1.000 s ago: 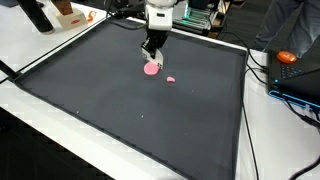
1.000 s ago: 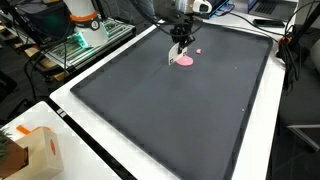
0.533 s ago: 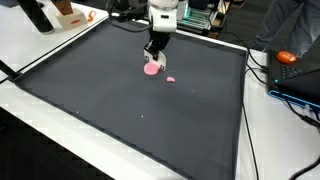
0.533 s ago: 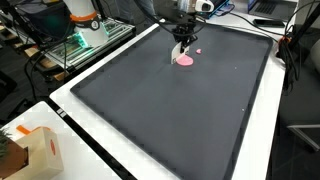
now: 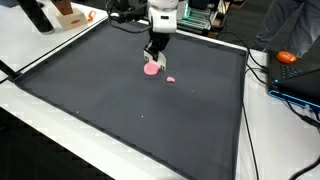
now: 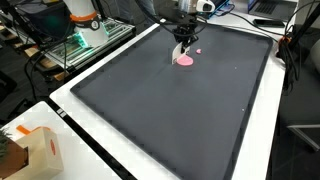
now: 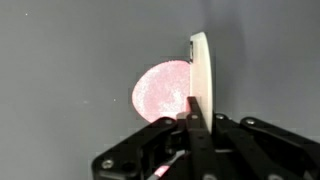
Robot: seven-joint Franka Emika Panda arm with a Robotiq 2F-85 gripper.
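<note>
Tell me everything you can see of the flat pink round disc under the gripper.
The flat pink round disc lies flat on the black mat, off centre, near one edge. It looks thin, smooth and evenly pink; its material is unclear. The gripper hangs right above it. In the wrist view a pale thin piece, seen edge-on at the gripper's tips, crosses its right side; contact cannot be told. A small pink scrap lies beside it, apart.
</note>
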